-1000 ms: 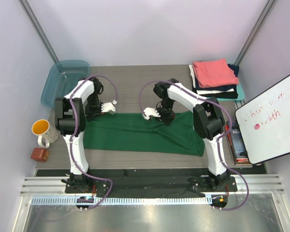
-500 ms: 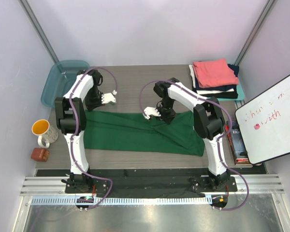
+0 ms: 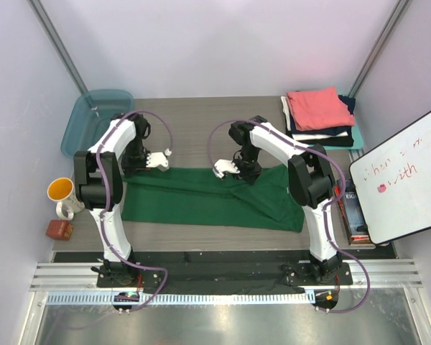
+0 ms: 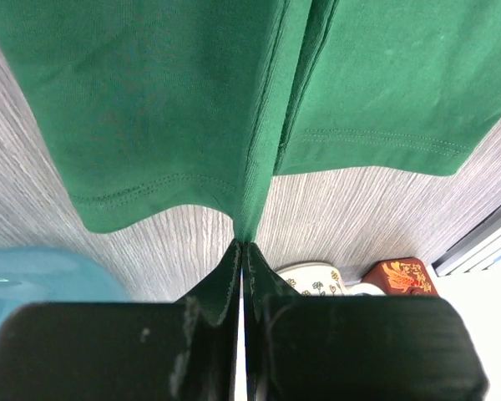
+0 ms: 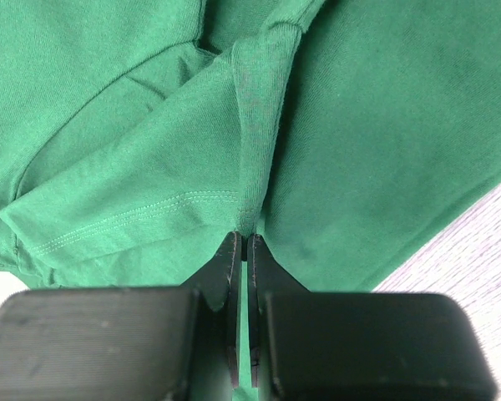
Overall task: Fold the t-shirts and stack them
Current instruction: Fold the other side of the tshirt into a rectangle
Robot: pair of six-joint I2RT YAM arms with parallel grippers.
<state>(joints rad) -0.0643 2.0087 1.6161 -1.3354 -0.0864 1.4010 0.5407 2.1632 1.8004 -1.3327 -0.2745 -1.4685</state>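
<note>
Left claw (image 4: pixel 240 245): pinched tight on the plain dark green cloth t-shirt's (image 3: pixel 201 200) left edge
Right claw (image 5: pixel 240 236): clamped on a fold farther in
Shirt: spread across the grey table (image 3: pixel 194 118)

Red handwriting runs in two lines across the whiteboard (image 3: pixel 406 176) leaning at the right edge of the table (image 3: pixel 201 122). The upper line perhaps begins "when" and the lower reads "with". The printing on the book (image 3: pixel 353 215) beneath it is too small to read.
</note>
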